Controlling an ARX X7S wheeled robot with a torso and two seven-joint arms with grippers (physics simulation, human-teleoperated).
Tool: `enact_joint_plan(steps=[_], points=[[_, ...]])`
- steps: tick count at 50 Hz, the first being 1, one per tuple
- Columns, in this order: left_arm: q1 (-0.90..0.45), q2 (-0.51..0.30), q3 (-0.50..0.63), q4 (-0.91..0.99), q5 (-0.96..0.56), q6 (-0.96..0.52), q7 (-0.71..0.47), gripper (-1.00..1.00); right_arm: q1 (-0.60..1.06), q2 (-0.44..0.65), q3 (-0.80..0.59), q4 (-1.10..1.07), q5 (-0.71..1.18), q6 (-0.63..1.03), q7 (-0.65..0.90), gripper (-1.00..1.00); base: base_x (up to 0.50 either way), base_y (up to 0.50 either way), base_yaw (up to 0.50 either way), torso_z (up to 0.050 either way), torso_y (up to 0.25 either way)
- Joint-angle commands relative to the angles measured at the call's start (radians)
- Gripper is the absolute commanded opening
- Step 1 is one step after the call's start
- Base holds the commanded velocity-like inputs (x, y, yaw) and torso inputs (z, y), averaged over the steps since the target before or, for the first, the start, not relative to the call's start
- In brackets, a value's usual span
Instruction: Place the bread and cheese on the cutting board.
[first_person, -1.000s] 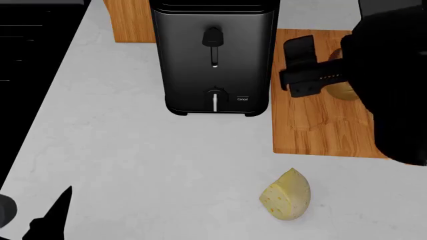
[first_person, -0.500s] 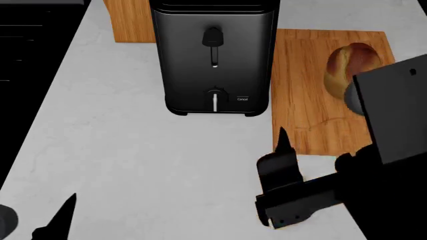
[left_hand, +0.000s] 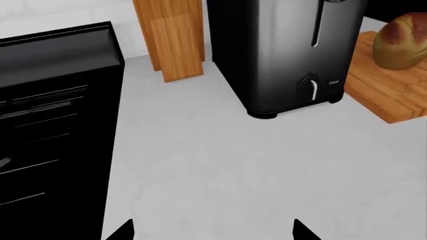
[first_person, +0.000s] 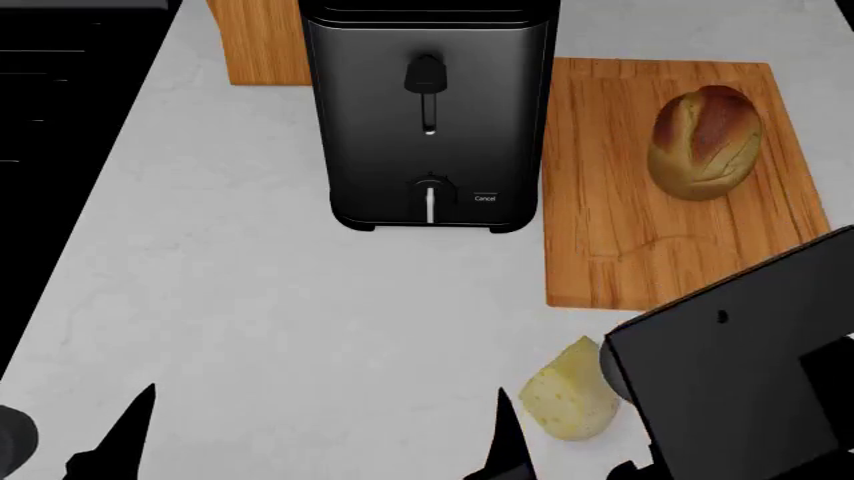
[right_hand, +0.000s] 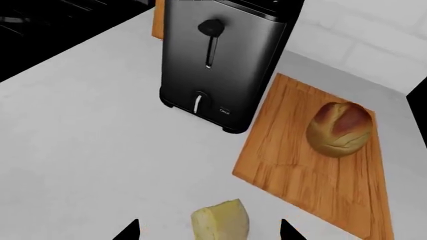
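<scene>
Bread (first_person: 705, 142) already rests on the cutting board (first_person: 607, 240), so the cheese (first_person: 571, 391), lying on the counter just off the board's near edge, is next: the right gripper (right_hand: 210, 231), jaws spread and empty, must descend around it.

Both arms render flat matte black, no visible cables or markings. Right arm (first_person: 747, 370): big boxy slab link with sharp straight edges, one small round screw dot on its face, a rounded joint at its near edge. Right tool (right_hand: 210, 231) and left tool (left_hand: 212, 231): only pointed black fingertips show. Left arm: rounded dark grey stub behind its tool.
</scene>
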Motion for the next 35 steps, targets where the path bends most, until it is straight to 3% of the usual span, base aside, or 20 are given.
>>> enact_joint_plan(steps=[1, 10, 35], points=[[-0.057, 0.018, -0.042, -0.053, -0.003, 0.022, 0.038, 1.00, -0.028, -0.037, 0.012, 0.019, -0.065, 0.041, -0.051, 1.00, 0.00, 0.00, 0.00, 0.000, 0.000], [-0.036, 0.019, -0.042, -0.052, 0.026, 0.027, 0.062, 1.00, -0.061, -0.106, 0.002, 0.125, -0.261, 0.124, -0.162, 1.00, 0.00, 0.00, 0.00, 0.000, 0.000], [-0.058, 0.021, -0.021, -0.055, 0.019, 0.032, 0.054, 1.00, -0.197, -0.128, 0.010, 0.149, -0.458, 0.130, -0.297, 1.00, 0.00, 0.00, 0.00, 0.000, 0.000]])
